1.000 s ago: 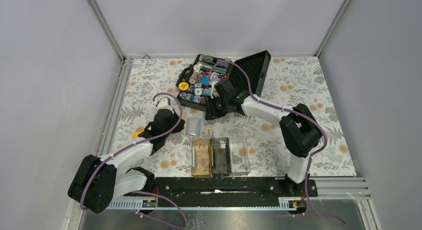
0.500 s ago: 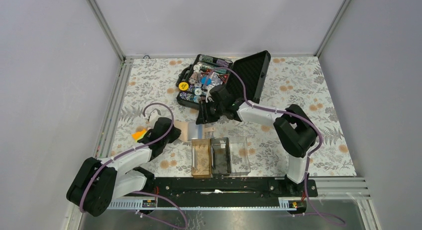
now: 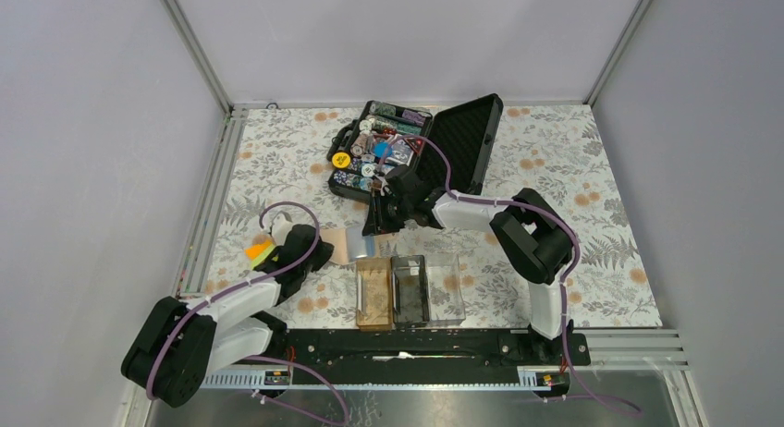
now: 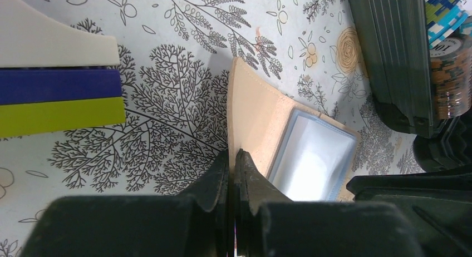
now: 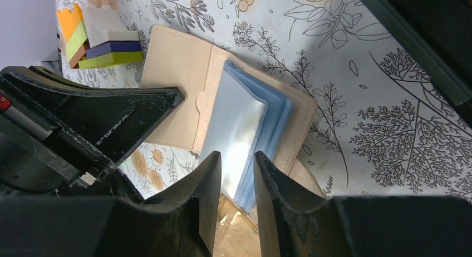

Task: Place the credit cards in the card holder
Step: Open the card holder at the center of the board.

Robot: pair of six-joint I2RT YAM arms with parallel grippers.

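A beige wallet (image 3: pixel 356 242), the card holder, lies opened on the floral cloth, just behind a clear tray with a brown, a dark and a clear compartment. My left gripper (image 4: pixel 232 157) is shut on the edge of the wallet's beige flap (image 4: pixel 256 112). My right gripper (image 5: pixel 236 157) hovers over the wallet's clear plastic sleeves (image 5: pixel 239 123), its jaws a narrow gap apart with nothing gripped. The tray's brown corner (image 5: pixel 234 229) shows under those jaws. No credit cards are visible; they are hidden or out of view.
A black chip case (image 3: pixel 379 154) full of poker chips stands open behind the wallet, with its lid (image 3: pixel 467 136) tilted back to the right. A stack of coloured toy bricks (image 3: pixel 259 251) sits left of the left gripper.
The right gripper came down from the chip case to the wallet. The left gripper drew back to the left and towards me with the flap, and the wallet now lies opened out.
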